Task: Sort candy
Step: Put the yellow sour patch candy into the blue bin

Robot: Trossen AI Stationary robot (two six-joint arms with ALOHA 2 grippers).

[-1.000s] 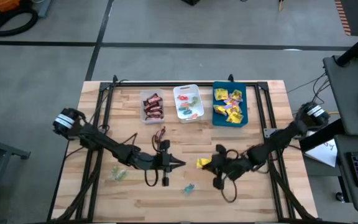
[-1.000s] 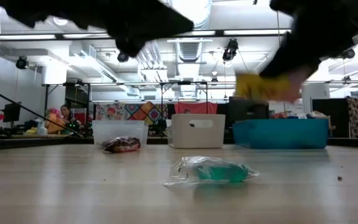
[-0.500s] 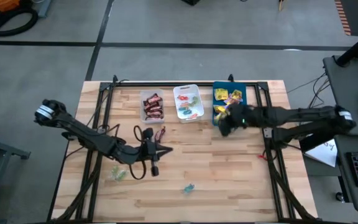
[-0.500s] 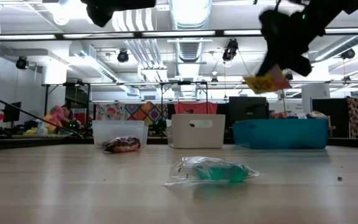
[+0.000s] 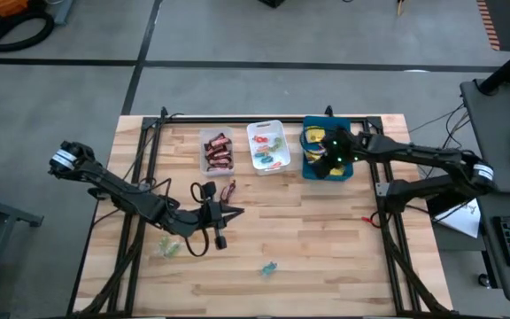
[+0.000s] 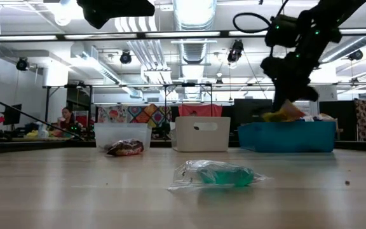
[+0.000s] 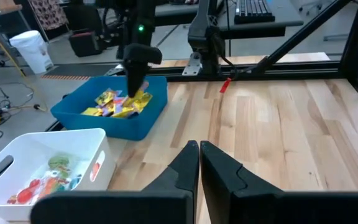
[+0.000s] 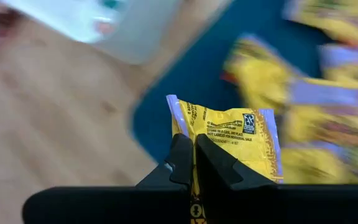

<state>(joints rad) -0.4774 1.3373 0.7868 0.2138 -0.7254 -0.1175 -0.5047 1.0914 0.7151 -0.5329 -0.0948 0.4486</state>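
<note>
Over the table's middle left, the left gripper hangs with jaws pressed together, empty, a dark bar just beyond it. Far right, the right gripper pinches a yellow packet above the blue tray.

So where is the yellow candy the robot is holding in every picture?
High view: hidden under the right hand, over the blue tray.
Low view: the yellow candy peeks out just above the blue tray's rim, right of middle.
Left wrist view: far off, hanging over the blue tray, upper left.
Right wrist view: centre, pinched in the hand.
Shared landmark: the blue tray.
</note>
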